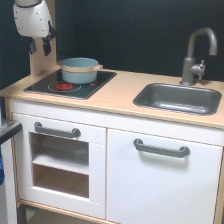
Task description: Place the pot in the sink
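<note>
I see the pot (79, 69) blue-grey with light tan rim band; sink (178, 98) dark grey; hob (70, 82) black with red rings; tap (198, 54) grey; countertop (117, 93) pale wood; cabinet doors (160, 185) white, handles (161, 148) grey; gripper (40, 47) white shell, black fingers; backdrop dark navy.

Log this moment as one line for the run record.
gripper: raised above hob's left rear, empty | blue-grey pot with tan rim: on black hob | dark grey metal sink: empty | task: not started
</note>
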Available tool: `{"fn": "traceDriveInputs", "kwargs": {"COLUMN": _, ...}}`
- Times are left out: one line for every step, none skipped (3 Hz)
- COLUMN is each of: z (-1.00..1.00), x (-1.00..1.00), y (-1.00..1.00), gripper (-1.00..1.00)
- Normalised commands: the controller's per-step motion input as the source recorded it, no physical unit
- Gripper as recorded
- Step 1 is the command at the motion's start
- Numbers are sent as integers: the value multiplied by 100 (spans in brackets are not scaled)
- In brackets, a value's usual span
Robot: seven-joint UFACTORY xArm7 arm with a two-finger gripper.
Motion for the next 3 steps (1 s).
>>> {"fn": "traceDriveInputs", "kwargs": {"z": -8, "x": 21, "y": 38, "gripper": 100}}
{"fn": "traceDriveInputs", "kwargs": {"z": -7, "x": 30, "y": 44, "gripper": 100}}
{"fn": "traceDriveInputs", "kwargs": {"z": -5, "x": 46, "y": 57, "gripper": 100}}
